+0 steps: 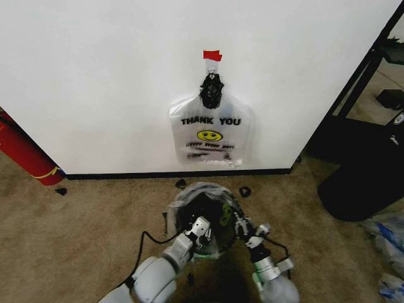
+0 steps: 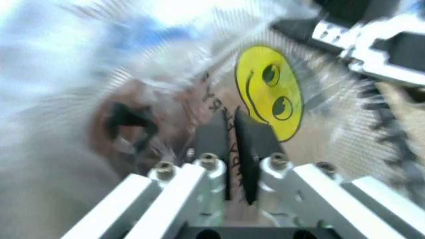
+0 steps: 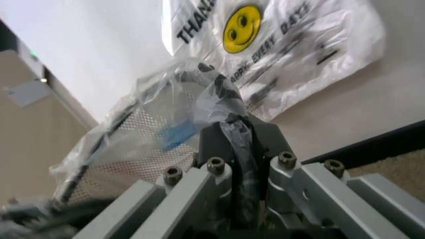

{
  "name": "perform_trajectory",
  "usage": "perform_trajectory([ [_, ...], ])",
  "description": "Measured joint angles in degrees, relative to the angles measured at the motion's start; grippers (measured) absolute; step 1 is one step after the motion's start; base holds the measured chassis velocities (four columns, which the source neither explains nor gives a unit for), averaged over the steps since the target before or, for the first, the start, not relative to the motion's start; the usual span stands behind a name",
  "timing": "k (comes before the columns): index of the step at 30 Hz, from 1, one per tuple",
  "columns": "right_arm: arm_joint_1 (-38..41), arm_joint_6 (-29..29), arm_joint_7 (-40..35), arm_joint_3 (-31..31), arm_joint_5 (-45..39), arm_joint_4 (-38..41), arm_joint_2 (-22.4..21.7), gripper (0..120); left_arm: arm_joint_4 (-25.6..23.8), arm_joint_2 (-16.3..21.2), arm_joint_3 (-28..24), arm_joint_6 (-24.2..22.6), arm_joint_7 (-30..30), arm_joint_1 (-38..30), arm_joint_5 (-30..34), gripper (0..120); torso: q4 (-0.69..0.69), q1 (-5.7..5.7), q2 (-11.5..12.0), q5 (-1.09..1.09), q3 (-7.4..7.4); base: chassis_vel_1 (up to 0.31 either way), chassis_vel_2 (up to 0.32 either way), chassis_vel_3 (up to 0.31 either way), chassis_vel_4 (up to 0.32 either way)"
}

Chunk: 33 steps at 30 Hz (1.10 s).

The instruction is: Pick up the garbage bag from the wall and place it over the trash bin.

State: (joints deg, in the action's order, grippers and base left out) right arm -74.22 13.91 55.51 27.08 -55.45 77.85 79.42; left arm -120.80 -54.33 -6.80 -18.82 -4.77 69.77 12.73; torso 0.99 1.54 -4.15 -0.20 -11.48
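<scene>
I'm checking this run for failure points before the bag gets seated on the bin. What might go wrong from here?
1. The right tool is shut on the thin garbage bag; pulling may tear it.
2. The film is bunched in the right tool, so it might slip out.
3. The bag looks only loosely draped over the trash bin; pulling on it may tip the small bin.

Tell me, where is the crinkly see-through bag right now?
In the head view the garbage bag is draped over the trash bin on the carpet, below the THANK YOU bag, pinched by the right tool.
</scene>
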Motion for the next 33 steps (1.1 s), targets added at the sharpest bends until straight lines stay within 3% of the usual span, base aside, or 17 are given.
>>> perform_trajectory([
  [6, 2.03, -1.22, 5.59, 1.81, -0.03, -4.45, -0.44, 1, -9.92, 3.62, 4.91, 0.87, 1.7, 0.88, 6.0, 34, -0.01, 0.0, 0.0, -0.03, 0.0, 0.0, 0.0, 0.0, 0.0],
  [11, 2.18, -0.95, 6.36, 2.05, 1.93, -4.41, 0.0, 1, -12.67, 5.26, 7.59, 0.89, 2.39, -1.61, 9.92, 51, 0.0, 0.0, 0.0, -0.02, 0.0, 0.0, 0.0, 0.0, 0.0],
  [16, 2.92, -0.61, 8.89, 3.2, 5.39, -3.44, 0.06, 1, -8.21, 6.28, 9.86, 2.01, 5.47, -3.64, 11.07, 68, 0.0, 0.0, 0.0, -0.03, 0.0, 0.0, 0.0, 0.0, 0.0],
  [21, 3.06, 0.32, 13.46, 6.13, 12.14, -1.69, -1.12, 1, 0.2, 6.16, 10.7, 6.43, 11.19, -6.38, 11.5, 90, -0.01, 0.0, 0.0, -0.02, -0.01, 0.0, 0.0, 0.0, 0.0],
  [24, 2.7, 0.87, 15.0, 7.35, 14.08, -1.19, -1.65, 1, 1.98, 5.73, 10.74, 7.31, 12.48, -7.68, 11.93, 97, 0.02, 0.0, 0.0, -0.03, -0.01, 0.0, 0.0, 0.0, 0.0],
  [31, 1.67, 2.13, 19.59, 10.62, 18.2, 0.35, -3.3, 1, 6.31, 5.13, 11.34, 8.07, 19.95, -10.74, 12.79, 100, -0.01, 0.0, 0.0, -0.02, -0.01, 0.0, 0.0, 0.0, 0.0],
  [33, 1.28, 2.53, 21.12, 11.27, 19.66, 0.83, -3.91, 1, 8.45, 4.89, 11.57, 8.25, 26.06, -11.81, 12.04, 100, -0.01, 0.0, 0.0, -0.02, -0.01, 0.0, 0.0, 0.0, 0.0],
])
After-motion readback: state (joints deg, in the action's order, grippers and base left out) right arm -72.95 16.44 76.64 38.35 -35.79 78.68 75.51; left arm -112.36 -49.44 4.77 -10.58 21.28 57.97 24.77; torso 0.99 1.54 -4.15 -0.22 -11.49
